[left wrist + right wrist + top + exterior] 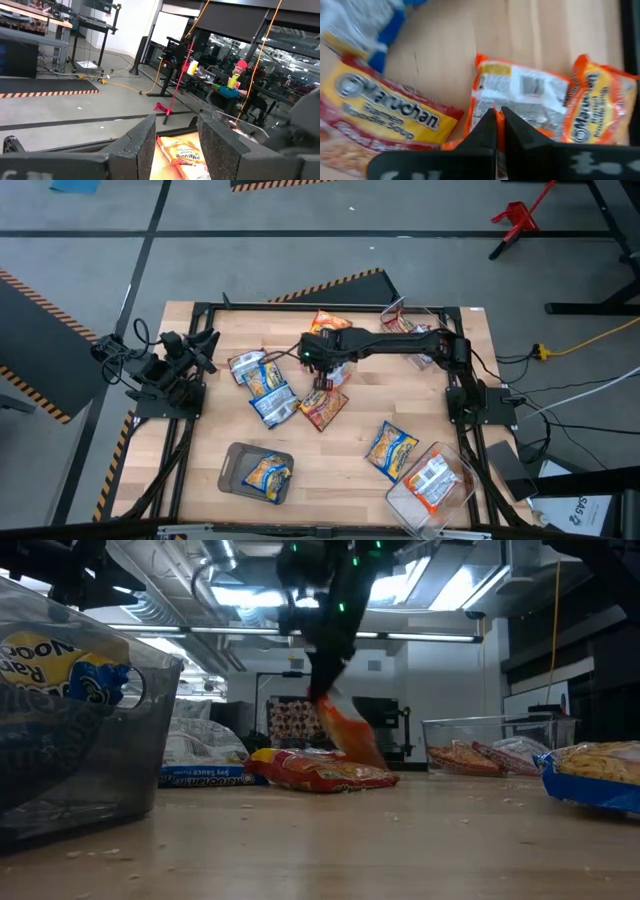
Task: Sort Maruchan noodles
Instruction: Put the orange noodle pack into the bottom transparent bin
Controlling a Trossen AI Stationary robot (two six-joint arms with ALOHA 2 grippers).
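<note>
My right gripper (325, 368) is over the table's middle, shut on an orange-red noodle packet (520, 92) with a white label, which hangs below it in the low view (345, 735). Under it lies a dark red packet (323, 408). Blue-yellow packets (268, 390) and a silver-white one (243, 365) lie to its left. A second orange-red packet (330, 322) lies farther back, and another blue-yellow one (392, 450) near the front right. My left gripper (205, 345) waits open and empty at the table's left edge. My right gripper pinches the orange-red packet's edge (492, 111) between its two shut fingers, coming from above and pointing down. The packet hangs slanting below the fingers (325, 670). Its lower end (368, 755) is close to the dark red packet (320, 772); I cannot tell whether they touch.
A grey tray (232, 465) at the front left holds a blue-yellow packet. A clear bin (455, 500) at the front right holds a silver-white and orange packet. A clear bin (440, 315) at the far right holds dark red packets. Bare wood lies at the front middle.
</note>
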